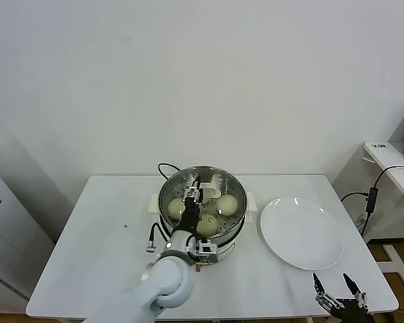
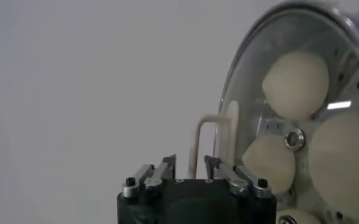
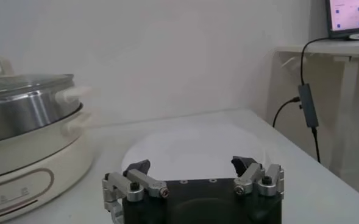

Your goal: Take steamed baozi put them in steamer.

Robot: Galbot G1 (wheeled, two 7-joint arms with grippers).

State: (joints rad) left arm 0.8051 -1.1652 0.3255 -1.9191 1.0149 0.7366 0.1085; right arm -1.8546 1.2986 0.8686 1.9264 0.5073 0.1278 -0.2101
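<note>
The steamed baozi (image 1: 227, 203) sat in the steamer (image 1: 233, 182) at the table's (image 1: 108, 242) middle, under a glass lid (image 2: 246, 91) the left gripper (image 1: 192, 196) was letting go of, jaws narrowly apart around its handle. A careless release might knock the lid askew. The plate (image 1: 301, 233) lay bare towards the right edge, the right gripper (image 1: 341, 295) open by the near right corner

The left arm (image 1: 165, 282) is smooth, rounded and pale grey-white, with a black cable looping beside its black, silver-screwed tool (image 1: 194, 195).
</note>
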